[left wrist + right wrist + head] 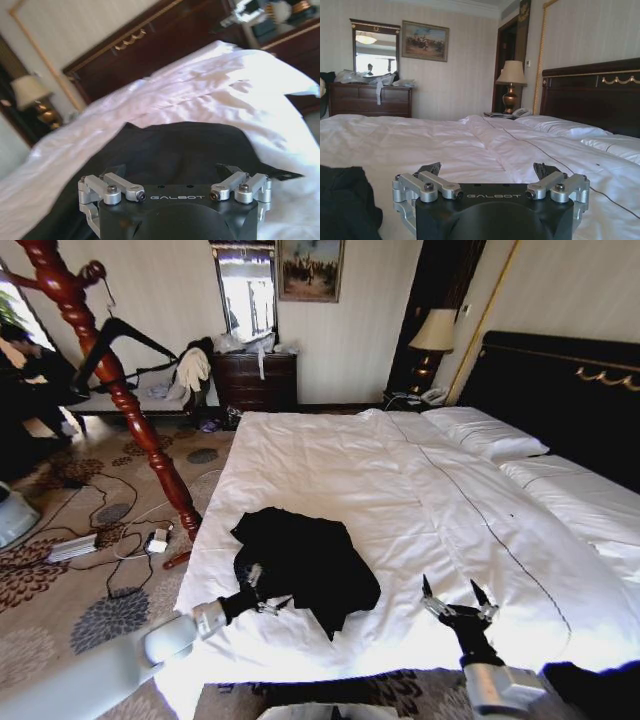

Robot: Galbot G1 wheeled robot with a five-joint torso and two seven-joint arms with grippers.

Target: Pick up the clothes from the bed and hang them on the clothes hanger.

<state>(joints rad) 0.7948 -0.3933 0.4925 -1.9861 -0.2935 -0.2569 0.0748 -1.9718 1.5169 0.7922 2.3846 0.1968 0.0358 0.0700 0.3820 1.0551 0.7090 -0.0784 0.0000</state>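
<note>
The clothes (305,565), one black garment, are lying crumpled on the near left part of the bed (400,490), close to its near edge and left edge. The white sheets are lying spread out around the garment on all sides, and the pillows (485,435) are sitting at the far right, against the black headboard (560,390).

The left gripper (262,592) is reaching in from the near left and is sitting at the near left edge of the garment, touching or just over the black cloth. In the left wrist view the garment (185,150) is lying directly ahead of the left gripper (175,172), with both fingers spread wide and nothing between them.

The right gripper (458,598) is hovering over bare white sheet at the near right of the bed, well apart from the garment. Its fingers (427,588) are standing wide apart and gripping nothing. In the right wrist view the garment (345,205) is showing as a dark mass off to one side of the right gripper (490,172).

The clothes hanger (122,338) is hanging on the reddish-brown coat stand (110,380), which is standing on the carpet to the left of the bed, well apart from the garment.
</note>
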